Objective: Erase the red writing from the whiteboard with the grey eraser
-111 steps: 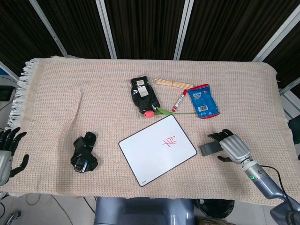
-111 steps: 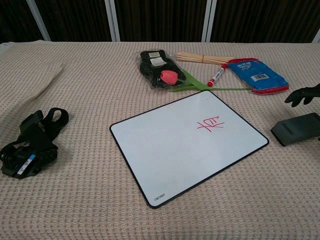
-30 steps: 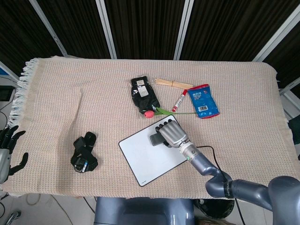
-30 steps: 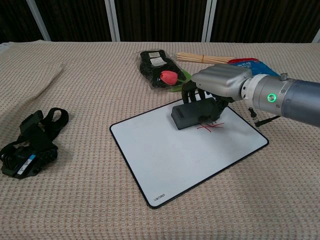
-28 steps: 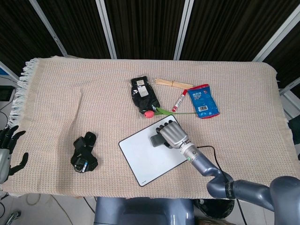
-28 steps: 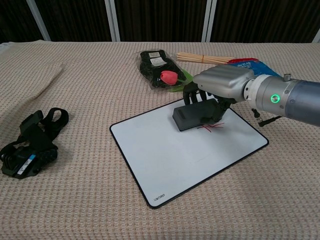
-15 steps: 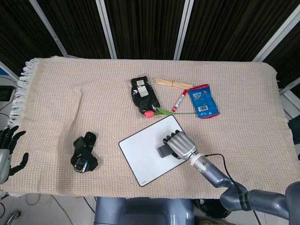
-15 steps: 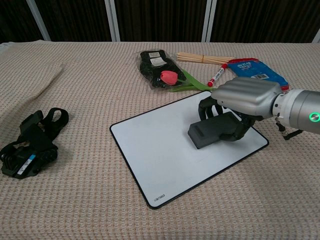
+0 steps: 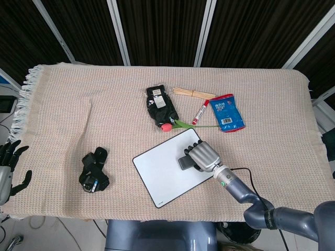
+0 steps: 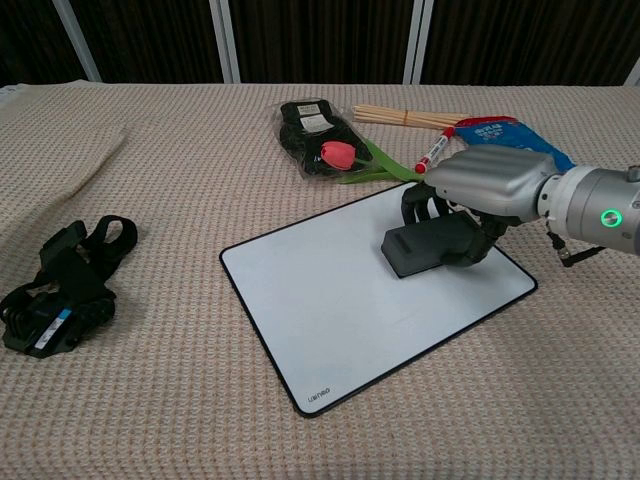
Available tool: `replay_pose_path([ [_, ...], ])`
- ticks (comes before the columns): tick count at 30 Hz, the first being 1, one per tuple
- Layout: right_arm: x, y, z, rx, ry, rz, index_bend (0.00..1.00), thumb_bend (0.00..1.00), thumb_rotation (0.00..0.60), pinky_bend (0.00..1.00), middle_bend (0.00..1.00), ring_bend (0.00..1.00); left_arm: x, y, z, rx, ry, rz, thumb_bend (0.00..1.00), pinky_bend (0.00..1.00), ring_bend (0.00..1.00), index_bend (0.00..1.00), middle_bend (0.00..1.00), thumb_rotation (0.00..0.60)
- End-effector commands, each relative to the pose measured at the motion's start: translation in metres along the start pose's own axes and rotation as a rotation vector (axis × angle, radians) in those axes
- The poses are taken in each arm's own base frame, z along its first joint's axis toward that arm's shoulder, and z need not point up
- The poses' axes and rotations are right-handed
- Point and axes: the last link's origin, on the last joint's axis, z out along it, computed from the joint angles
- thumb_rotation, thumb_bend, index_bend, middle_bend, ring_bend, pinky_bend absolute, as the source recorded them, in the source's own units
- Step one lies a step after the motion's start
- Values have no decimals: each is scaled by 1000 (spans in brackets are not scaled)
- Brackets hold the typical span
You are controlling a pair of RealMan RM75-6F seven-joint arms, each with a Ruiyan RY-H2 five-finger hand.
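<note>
Eraser point(image 10: 428, 246) flat on the far right part of the board point(image 10: 330, 300), gripped from above by the right hand point(image 10: 478, 190), fingers wrapped over its far edge and thumb side hidden beneath the palm. No red strokes visible on the bare white around it; possibly a trace left under the eraser or hand, hard to tell from either view. Best done with the felt face kept level and pressed evenly, swept in short overlapping passes across the patch now covered, then lifted clear for a check. Worth watching: the board lies loose on the knitted cloth point(image 9: 78, 104) and could skid toward its near corner under a hard push, so light pressure and strokes along the long side. Beyond the board's far edge, just beside the hand, a tulip point(image 10: 338, 153) and a marker point(image 10: 433, 151); no wide swings there. Left hand point(image 9: 7, 170) off at the table's near left corner, fingers spread, holding nothing. Black straps point(image 10: 55, 283) well apart to the left.
</note>
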Motion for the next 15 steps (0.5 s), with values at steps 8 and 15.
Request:
replay_pose_path([
  [8,10,14,34,-83,19,16,480,437,600,380,489,510,1,0,1,0,1,-1,384,36,0,170,37,600],
  [15,8,18,28,-94,23,37,480,438,600,380,489,510,1,0,1,1,3,-5,384,36,0,171,37,600],
])
